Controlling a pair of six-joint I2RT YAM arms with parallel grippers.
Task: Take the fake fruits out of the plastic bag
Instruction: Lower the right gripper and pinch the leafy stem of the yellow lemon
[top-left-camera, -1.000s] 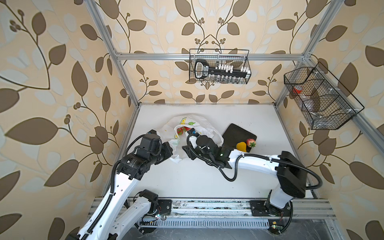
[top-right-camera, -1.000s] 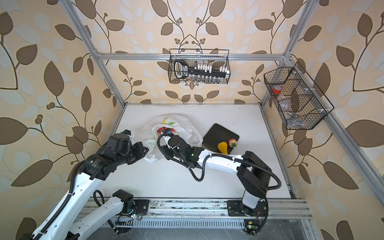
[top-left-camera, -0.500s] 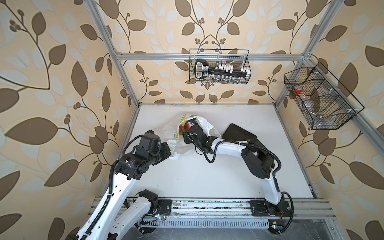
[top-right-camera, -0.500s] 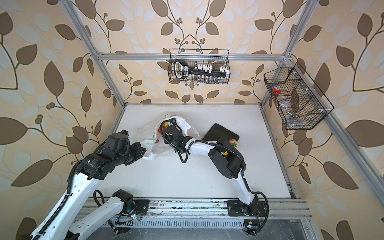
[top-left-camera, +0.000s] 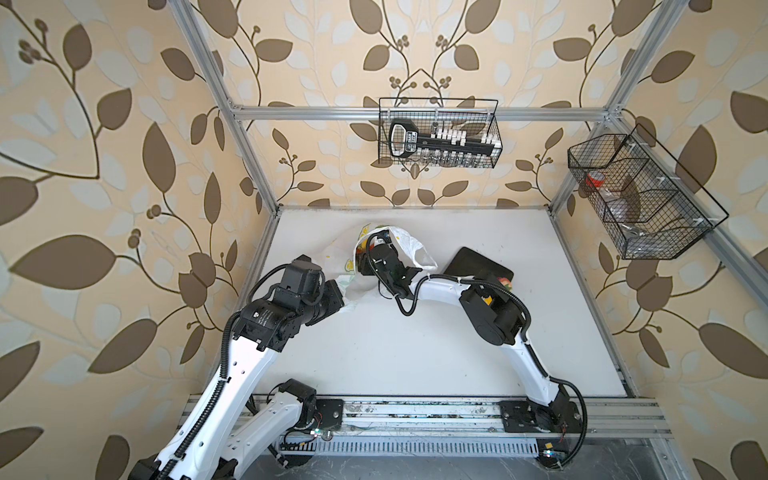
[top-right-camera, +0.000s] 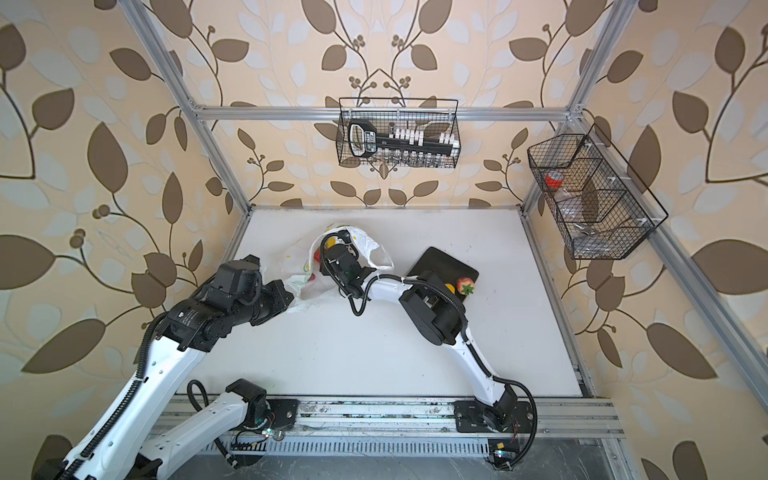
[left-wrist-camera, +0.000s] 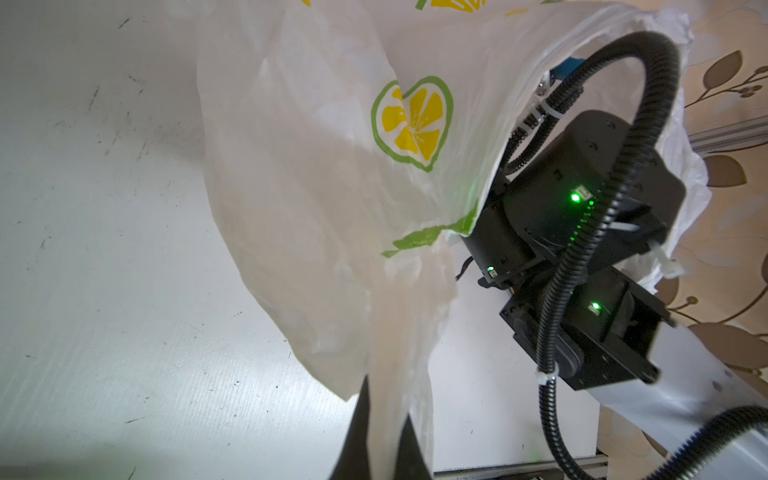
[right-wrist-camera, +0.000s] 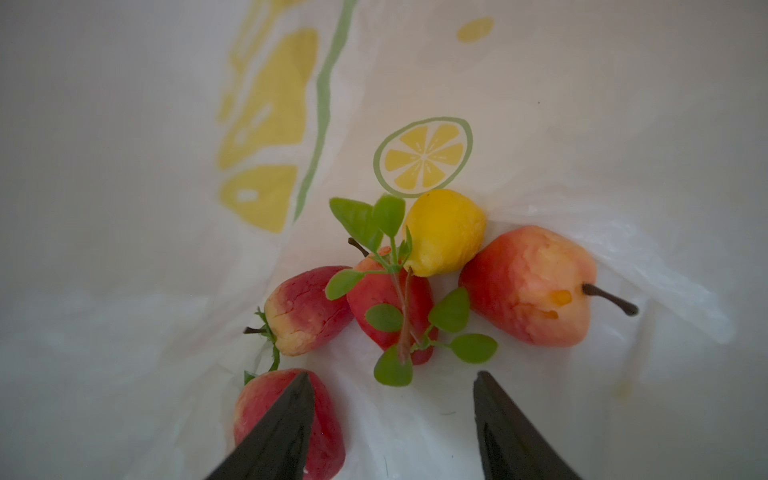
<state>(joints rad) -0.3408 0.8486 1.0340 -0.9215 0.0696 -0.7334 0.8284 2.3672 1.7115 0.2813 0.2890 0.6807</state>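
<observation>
Right wrist: my right tool (right-wrist-camera: 391, 374) stands apart inside bag (right-wrist-camera: 540, 124), near fruits (right-wrist-camera: 386, 299). Left wrist: my left tool (left-wrist-camera: 384, 424) clamped on bag.

my plastic bag (top-left-camera: 409, 249) lies crumpled on the bench (top-left-camera: 415, 353), thin translucent white with printed lemon slices, one stretched flap pinched in my left tool (left-wrist-camera: 384, 424). inside it, the fake fruits (right-wrist-camera: 528, 286) huddle touching: a yellow one (right-wrist-camera: 446, 232), four reddish ones, a green leafy sprig (right-wrist-camera: 384, 318) across the middle one. a strawberry (top-right-camera: 465, 285) sits outside, well apart.
</observation>
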